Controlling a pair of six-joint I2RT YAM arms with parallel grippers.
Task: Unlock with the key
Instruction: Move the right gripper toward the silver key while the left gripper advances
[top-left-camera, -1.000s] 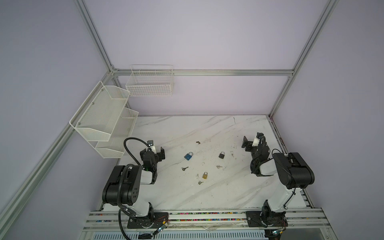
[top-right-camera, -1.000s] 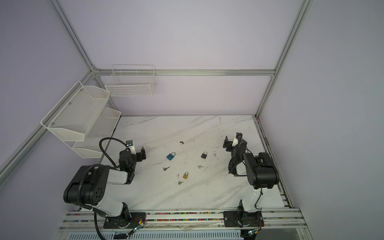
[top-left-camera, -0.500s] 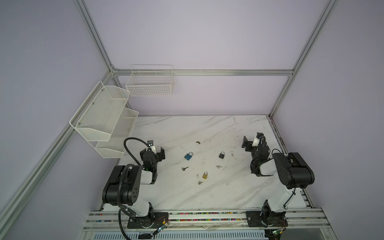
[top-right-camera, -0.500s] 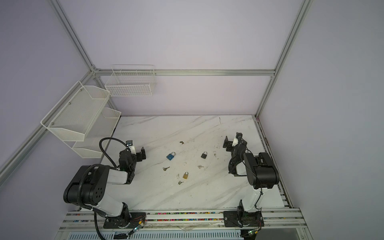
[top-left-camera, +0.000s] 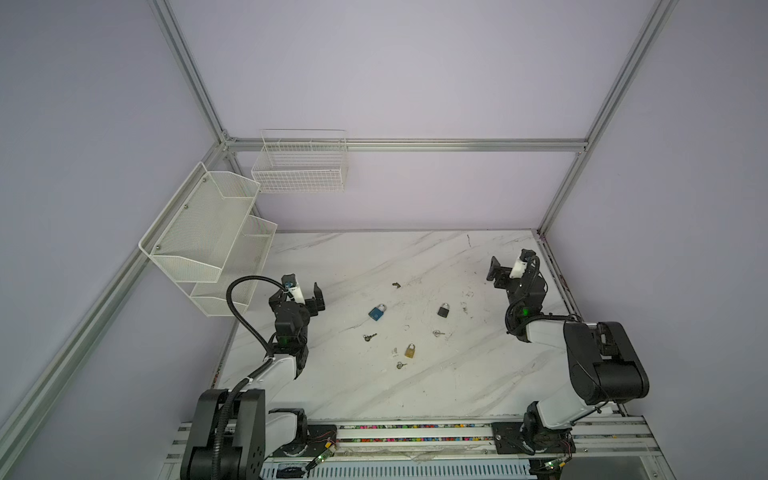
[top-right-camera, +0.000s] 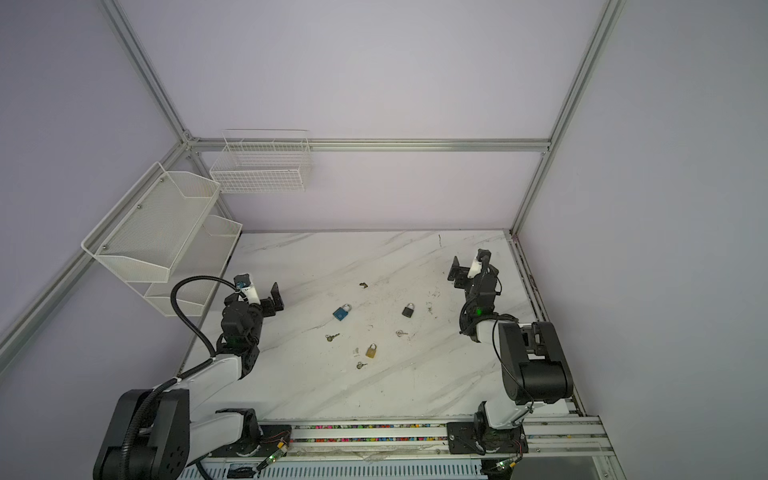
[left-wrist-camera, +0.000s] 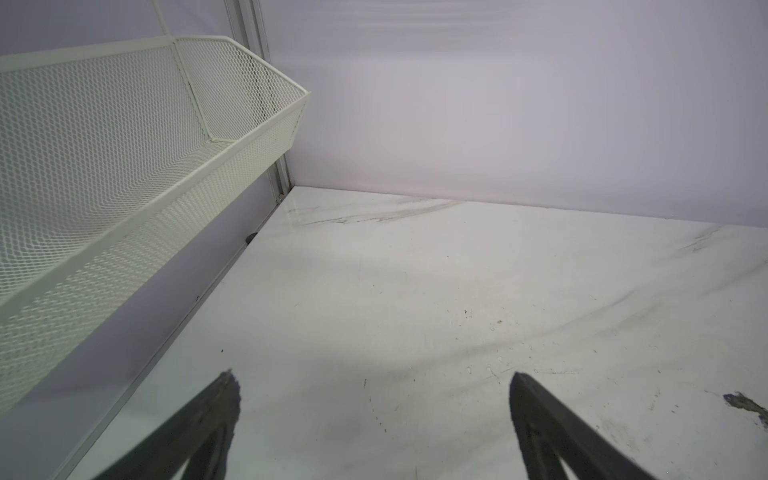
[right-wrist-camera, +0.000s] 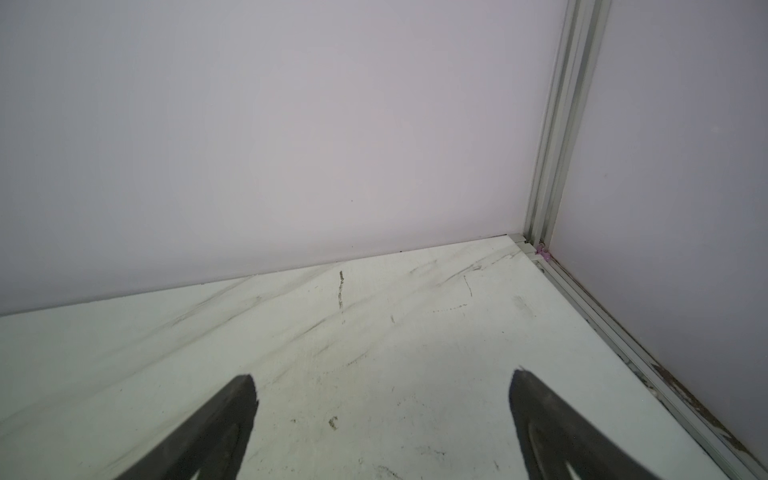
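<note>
Lilac walls and aluminium framing enclose a white marble-patterned desk (top-left-camera: 374, 399), where three small padlocks and three keys lie scattered near the middle, well clear of both robot arms. A blue padlock (top-left-camera: 377, 312) sits left of centre, a black padlock (top-left-camera: 443, 310) to its right and a brass padlock (top-left-camera: 409, 351) nearer the front edge, all visible in both top views. One key (top-left-camera: 369, 336) lies just in front of the blue padlock, a second key (top-left-camera: 437, 333) in front of the black one, a third key (top-left-camera: 400, 365) beside the brass padlock on its near side, and a dark chipped mark in the desk top farther back. The shackles of the blue and brass padlocks look closed. The left arm (top-left-camera: 291, 322) sits at the desk's left edge below a white mesh shelf (top-left-camera: 208, 232), the left jaws spread wide over bare desk with nothing between the fingers (left-wrist-camera: 199, 428). The right arm (top-left-camera: 524, 293) stands at the right edge, the right jaws likewise spread and empty. A wire basket (top-left-camera: 301, 170) hangs on the far wall.
</note>
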